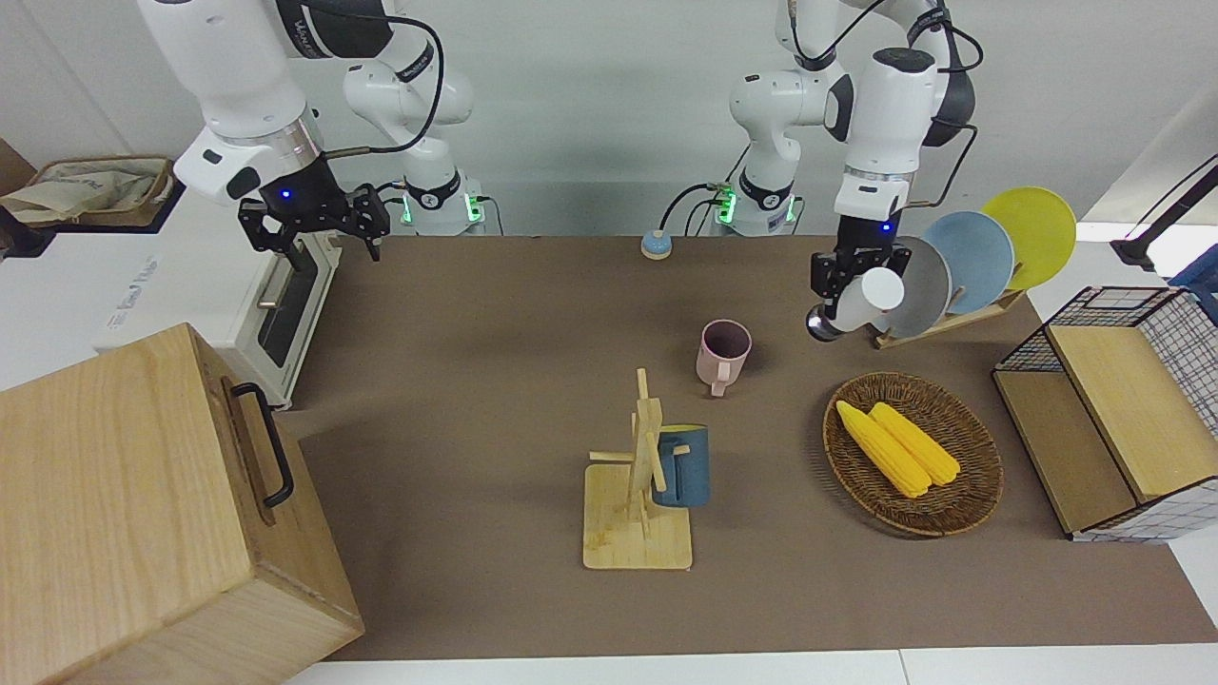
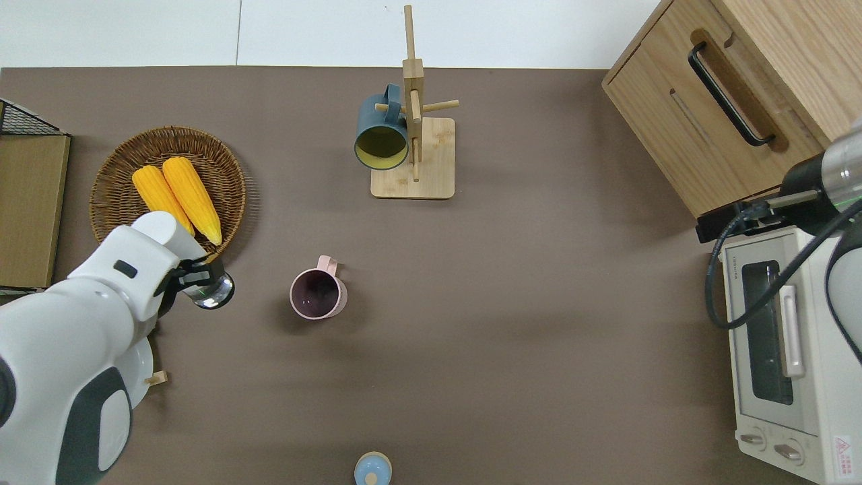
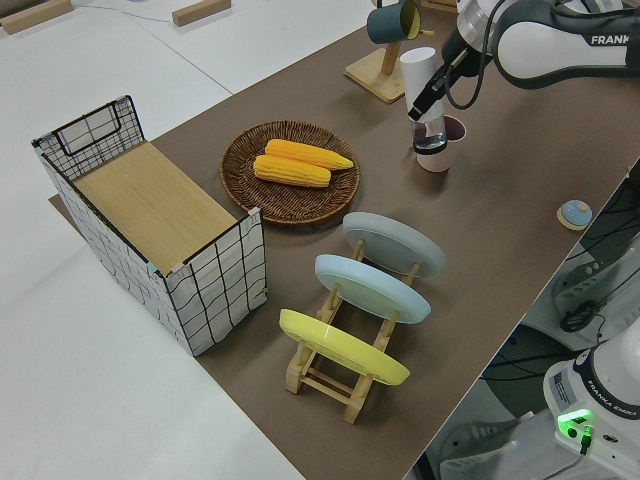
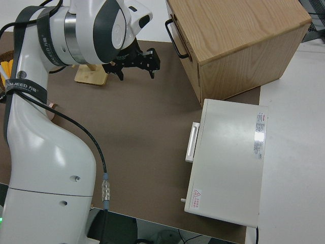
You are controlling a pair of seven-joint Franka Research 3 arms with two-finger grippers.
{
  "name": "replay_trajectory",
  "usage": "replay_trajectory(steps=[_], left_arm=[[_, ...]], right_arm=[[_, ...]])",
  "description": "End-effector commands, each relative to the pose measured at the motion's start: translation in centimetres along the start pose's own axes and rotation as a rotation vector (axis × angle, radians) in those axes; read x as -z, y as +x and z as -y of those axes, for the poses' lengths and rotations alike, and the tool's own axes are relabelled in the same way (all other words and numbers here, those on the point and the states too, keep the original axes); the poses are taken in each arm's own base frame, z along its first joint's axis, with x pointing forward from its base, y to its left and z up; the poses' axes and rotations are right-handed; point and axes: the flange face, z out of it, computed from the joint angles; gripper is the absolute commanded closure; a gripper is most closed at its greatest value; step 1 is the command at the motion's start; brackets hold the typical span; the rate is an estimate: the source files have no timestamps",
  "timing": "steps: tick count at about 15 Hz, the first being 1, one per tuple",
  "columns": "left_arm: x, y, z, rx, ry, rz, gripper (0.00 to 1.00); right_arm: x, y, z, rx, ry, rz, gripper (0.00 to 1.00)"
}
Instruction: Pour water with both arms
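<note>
The left pincer [image 1: 841, 303] is clamped on a white bottle with a clear base [image 3: 428, 103], held up in the air and tilted, over bare table [image 2: 512, 296] between the corn basket [image 2: 128, 145] and the pink mug [image 2: 318, 294]. The mug stands upright near the table's middle, and no stream is visible, so I judge no pour is under way: the bottle is lifted and moving away from the mug. The right pincer [image 1: 314, 224] hangs spread wide and empty by the toaster oven [image 2: 784, 377].
</note>
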Motion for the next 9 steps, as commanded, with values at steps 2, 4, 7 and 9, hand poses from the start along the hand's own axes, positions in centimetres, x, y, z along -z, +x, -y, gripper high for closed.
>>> replay_trajectory(steps=[2,4,7,9], left_arm=[[3.5,7.1,3.7,0.043,0.051,-0.148,1.00],[4.7,9.6,5.8,0.059,0.076,-0.192,1.00],[7.2,13.6,8.6,0.069,0.105,-0.270,1.00],[7.6,15.1,10.5,0.039,0.119,-0.286,1.00]], right_arm=[[0.3,-0.3,-0.1,0.010,0.015,-0.004,0.011],[0.3,-0.3,-0.1,0.010,0.015,-0.004,0.011],[0.3,-0.3,-0.1,0.010,0.015,-0.004,0.011],[0.3,-0.3,-0.1,0.010,0.015,-0.004,0.011]])
